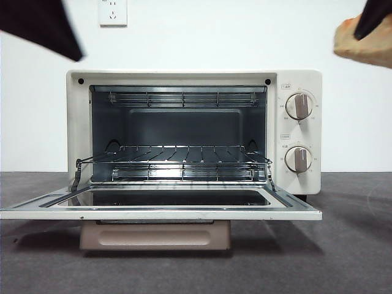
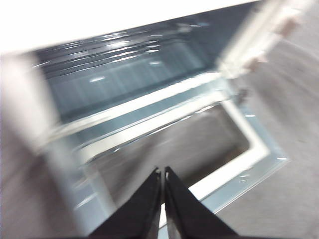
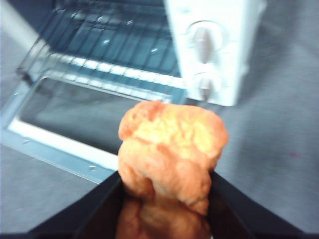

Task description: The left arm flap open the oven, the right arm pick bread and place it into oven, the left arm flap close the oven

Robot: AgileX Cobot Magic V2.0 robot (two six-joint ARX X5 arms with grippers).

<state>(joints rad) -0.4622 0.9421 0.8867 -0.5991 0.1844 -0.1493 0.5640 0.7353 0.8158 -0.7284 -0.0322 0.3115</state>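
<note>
With the cream-white toaster oven (image 1: 298, 131) door down, right black gripper (image 3: 167, 186) clamping the golden-orange lumpy bread (image 3: 169, 149) should aim mid wire rack (image 1: 174, 156); left gripper (image 2: 163, 174) jaws closed, clear.

We see the white oven (image 1: 193, 131) in the middle of the frame, its door (image 1: 160, 207) flat open and its rack (image 1: 174, 154) bare. The lumpy orange bread (image 1: 365, 41) is at the upper right, up in the air.
</note>
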